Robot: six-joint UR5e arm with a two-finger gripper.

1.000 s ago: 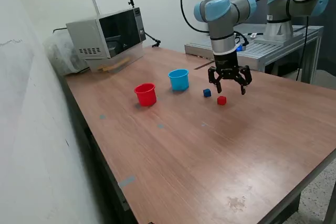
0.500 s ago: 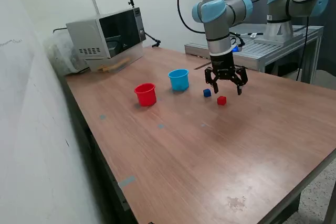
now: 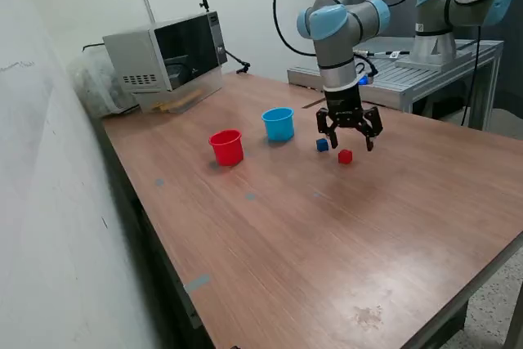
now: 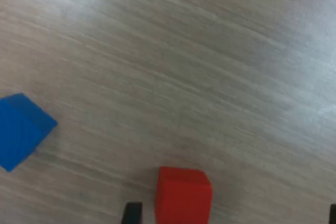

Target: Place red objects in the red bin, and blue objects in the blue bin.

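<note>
Gripper spread above red cube

No text, label, brand, number or sign can be read in either view; the boxy grey microwave oven has a control panel too small and blurred to make out. The small solid red cube and small dark-blue cube have plain faces.
</note>
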